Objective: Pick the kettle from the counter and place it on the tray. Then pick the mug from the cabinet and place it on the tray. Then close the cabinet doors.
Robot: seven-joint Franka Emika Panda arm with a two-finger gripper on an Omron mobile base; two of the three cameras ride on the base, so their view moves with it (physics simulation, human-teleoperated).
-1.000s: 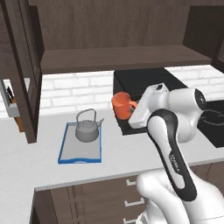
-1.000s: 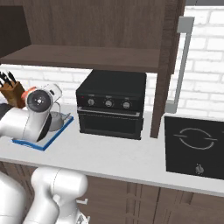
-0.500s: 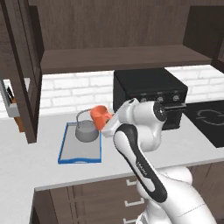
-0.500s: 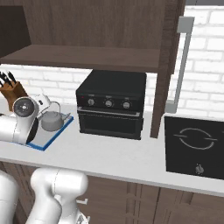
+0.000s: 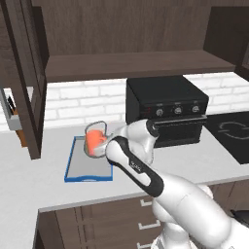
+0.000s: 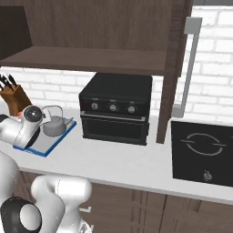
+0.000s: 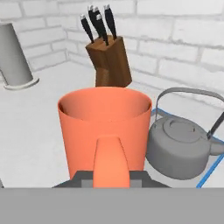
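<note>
My gripper [image 7: 110, 179] is shut on the loop handle of the orange mug [image 7: 105, 124], which stands upright in it. From the left base view the mug [image 5: 94, 142] hangs over the back of the blue-rimmed tray [image 5: 78, 178], with the gripper [image 5: 105, 147] just right of it. The grey kettle [image 7: 180, 148] sits on the tray close beside the mug; its wire handle [image 5: 97, 124] arches behind the mug. The kettle [image 6: 54, 126] and tray [image 6: 42, 146] lie beside my wrist. I cannot tell whether the mug touches the tray. The cabinet doors [image 5: 23, 82] [image 6: 174, 68] stand open.
A black oven [image 5: 165, 114] stands on the counter [image 5: 53, 187] right of the tray. A knife block [image 7: 109, 61] sits at the wall behind the mug, a grey post [image 7: 15, 57] farther off. A black cooktop [image 6: 208, 150] lies at the right.
The arm has swung left, carrying the mug from in front of the oven to over the tray beside the kettle. The grip has stayed shut.
</note>
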